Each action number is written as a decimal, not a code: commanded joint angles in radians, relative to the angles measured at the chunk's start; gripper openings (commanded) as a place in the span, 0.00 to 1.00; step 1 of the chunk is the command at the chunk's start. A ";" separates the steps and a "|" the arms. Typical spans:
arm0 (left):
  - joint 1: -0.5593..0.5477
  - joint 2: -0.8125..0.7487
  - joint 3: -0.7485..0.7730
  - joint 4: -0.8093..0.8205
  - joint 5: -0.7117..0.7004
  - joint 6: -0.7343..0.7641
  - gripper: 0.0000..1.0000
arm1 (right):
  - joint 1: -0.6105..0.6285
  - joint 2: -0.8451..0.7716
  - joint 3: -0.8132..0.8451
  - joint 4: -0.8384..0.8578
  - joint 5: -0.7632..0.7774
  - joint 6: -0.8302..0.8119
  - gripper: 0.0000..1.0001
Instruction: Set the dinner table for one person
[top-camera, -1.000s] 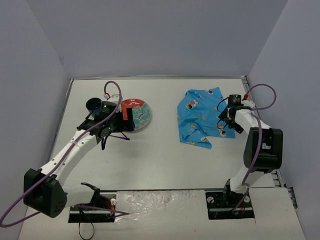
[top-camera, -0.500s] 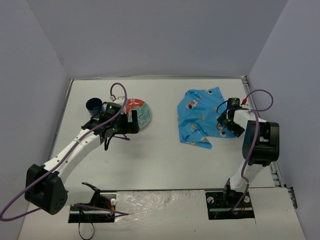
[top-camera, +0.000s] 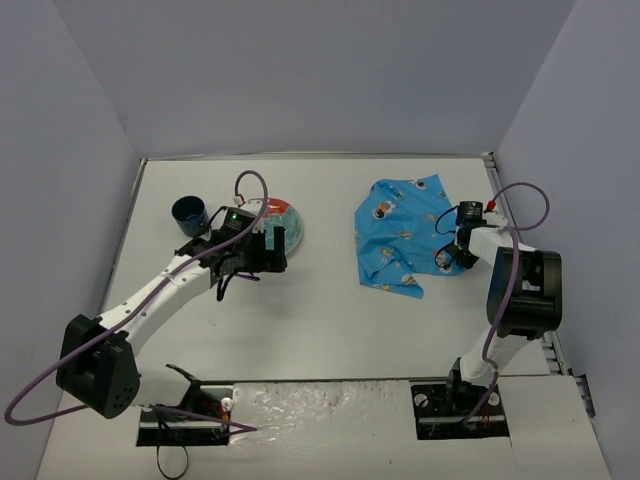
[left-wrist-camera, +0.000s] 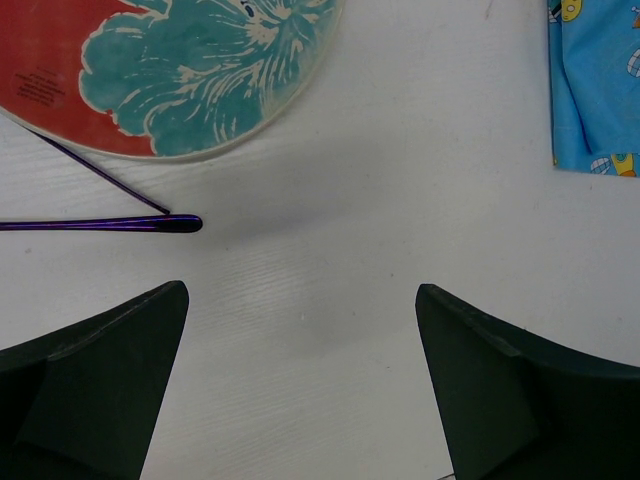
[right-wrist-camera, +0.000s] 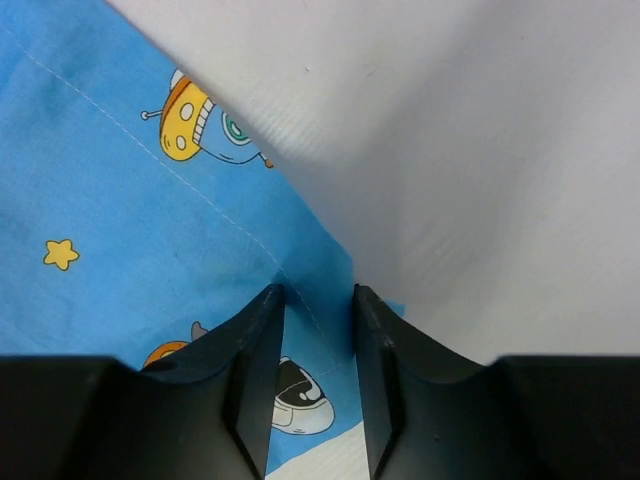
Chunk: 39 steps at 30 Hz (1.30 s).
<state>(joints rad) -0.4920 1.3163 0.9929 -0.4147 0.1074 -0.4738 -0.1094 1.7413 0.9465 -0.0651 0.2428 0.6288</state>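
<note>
On the white dinner table (top-camera: 330, 320) a bright-blue cartoon-print cloth mat (top-camera: 405, 235) lies crumpled at the right. My right gripper (top-camera: 452, 252) is at its right edge. In the right wrist view, its jaws (right-wrist-camera: 315, 295) are drawn close together with a fold of the mat's (right-wrist-camera: 120, 200) hem pinched between them. A red and teal plate (top-camera: 280, 228) sits left of centre, with a dark blue cup (top-camera: 188, 211) further left. My left gripper (top-camera: 268, 252) hangs open just near of the plate (left-wrist-camera: 170, 70), over bare table, holding nothing (left-wrist-camera: 300, 300).
A thin purple utensil (left-wrist-camera: 100, 224) lies on the table beside the plate's near rim, left of my left fingers. Grey walls close in the table on three sides. A metal rail (top-camera: 492, 170) runs along the right edge.
My right gripper's jaws have come together on the mat's right edge. The left arm has swung right and nearer, from over the plate's left side to its near rim, still open.
</note>
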 joint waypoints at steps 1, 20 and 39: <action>-0.044 0.034 0.071 0.067 0.002 -0.019 0.94 | 0.047 0.014 -0.024 -0.052 -0.158 0.050 0.12; -0.299 0.540 0.419 0.101 -0.029 -0.245 0.86 | 0.103 -0.246 0.197 -0.143 -0.135 0.048 0.00; -0.390 0.788 0.619 0.042 -0.178 -0.233 0.54 | 0.103 -0.318 0.134 -0.144 -0.152 0.036 0.00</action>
<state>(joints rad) -0.8776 2.0912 1.5544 -0.3762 -0.0016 -0.7142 -0.0010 1.4825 1.0825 -0.2208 0.0914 0.6655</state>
